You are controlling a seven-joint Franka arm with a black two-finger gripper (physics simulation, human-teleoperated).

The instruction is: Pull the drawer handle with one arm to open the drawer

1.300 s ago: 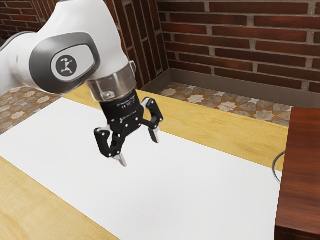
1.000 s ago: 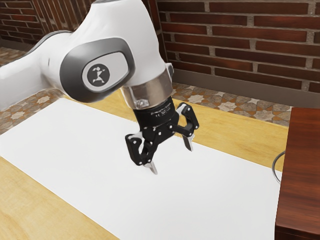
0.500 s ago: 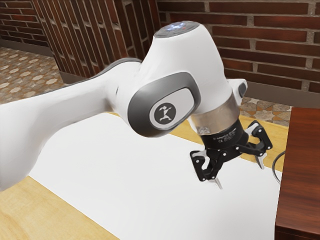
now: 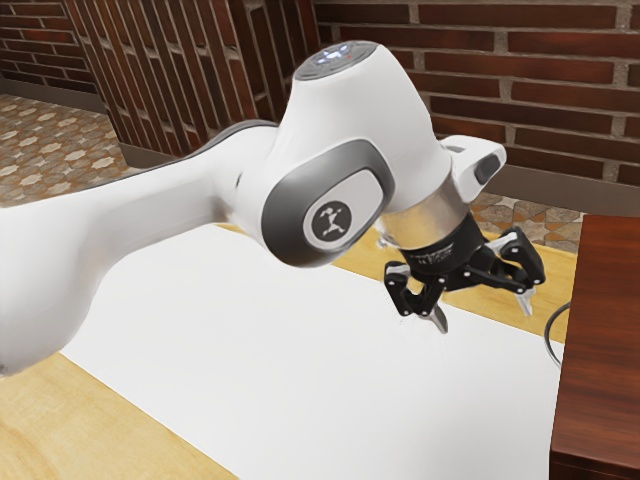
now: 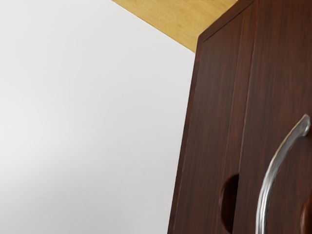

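A dark wooden drawer cabinet [image 4: 600,350] stands at the exterior view's right edge, with a curved metal handle [image 4: 549,332] sticking out of its front. My gripper [image 4: 482,313] hangs open above the white mat, tilted toward the cabinet, a short way to the left of the handle and apart from it. The wrist view looks at the cabinet front [image 5: 219,146] with the silver handle [image 5: 277,170] arching across the drawer face. The drawer looks shut, its face flush with the cabinet frame.
A white mat [image 4: 250,340] covers most of the wooden table [image 4: 90,430]. Brick walls [image 4: 520,70] stand behind, with patterned floor tiles [image 4: 470,205] below them. My big white arm [image 4: 180,230] crosses the exterior view's left half.
My arm has swung across the mat toward the exterior view's right, bringing the open gripper close to the cabinet's handle. In the last half second the hand rose slightly and tilted more toward the cabinet.
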